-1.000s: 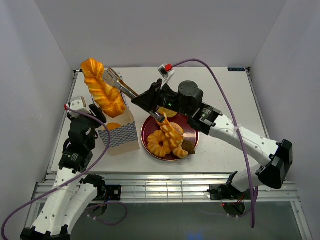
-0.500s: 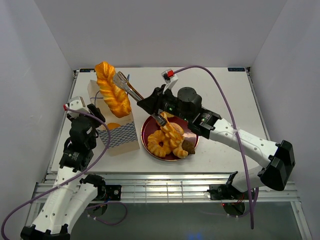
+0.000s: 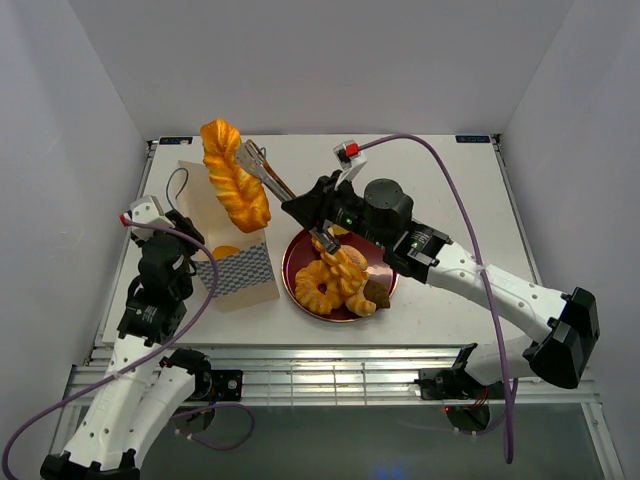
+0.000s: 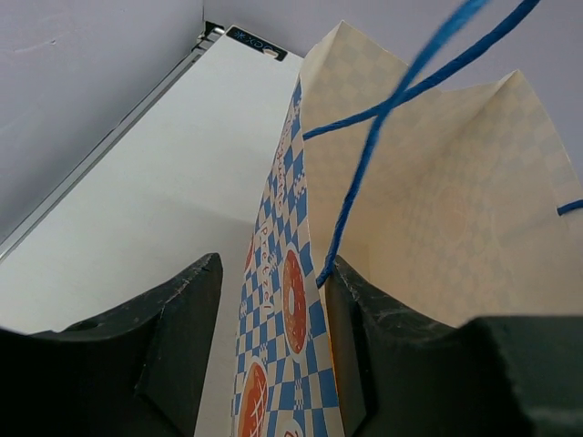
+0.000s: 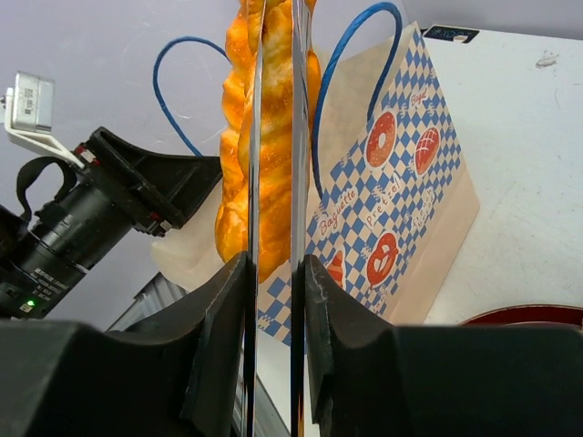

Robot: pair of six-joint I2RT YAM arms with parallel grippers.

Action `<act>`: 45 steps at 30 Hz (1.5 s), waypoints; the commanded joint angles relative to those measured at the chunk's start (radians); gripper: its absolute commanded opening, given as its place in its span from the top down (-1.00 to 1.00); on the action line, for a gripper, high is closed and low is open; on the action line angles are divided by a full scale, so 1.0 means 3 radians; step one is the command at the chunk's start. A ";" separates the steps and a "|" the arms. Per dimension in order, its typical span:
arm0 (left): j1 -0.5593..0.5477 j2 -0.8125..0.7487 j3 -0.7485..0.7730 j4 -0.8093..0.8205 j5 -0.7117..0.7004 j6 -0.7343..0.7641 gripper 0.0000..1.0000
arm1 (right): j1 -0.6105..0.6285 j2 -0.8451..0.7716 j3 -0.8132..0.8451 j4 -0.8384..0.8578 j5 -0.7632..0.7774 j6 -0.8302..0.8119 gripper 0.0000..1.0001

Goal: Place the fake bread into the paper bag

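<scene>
Loading is under way but far from done: the right gripper (image 3: 247,157), its long metal tongs clamped on the twisted braid (image 3: 235,178), holds that piece of fake bread upright in the air, its lower end just over the open mouth of the paper bag (image 3: 240,270). The left gripper (image 4: 271,269) has its fingers part open around the bag's near wall, steadying it on the surface (image 3: 450,200). One orange piece (image 3: 227,253) already shows inside the bag. The braid is not yet lowered or let go, and several pastries, among them a ring-shaped one (image 3: 320,288) and a dark chunk (image 3: 377,293), wait on the dark-red plate (image 3: 384,268) beside the bag, so most of the job appears to remain. Compared with a second ago, the braid has shifted to the right, away from the left wall and closer to a line above the opening, the left fingers have narrowed a little around the paper, and the bag's back wall stands more open
</scene>
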 commanded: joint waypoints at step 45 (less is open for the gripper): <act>-0.0015 -0.0078 0.0015 -0.0006 0.0231 0.0096 -0.23 | 0.0011 0.0481 0.0910 -0.0764 -0.0366 -0.0332 -0.08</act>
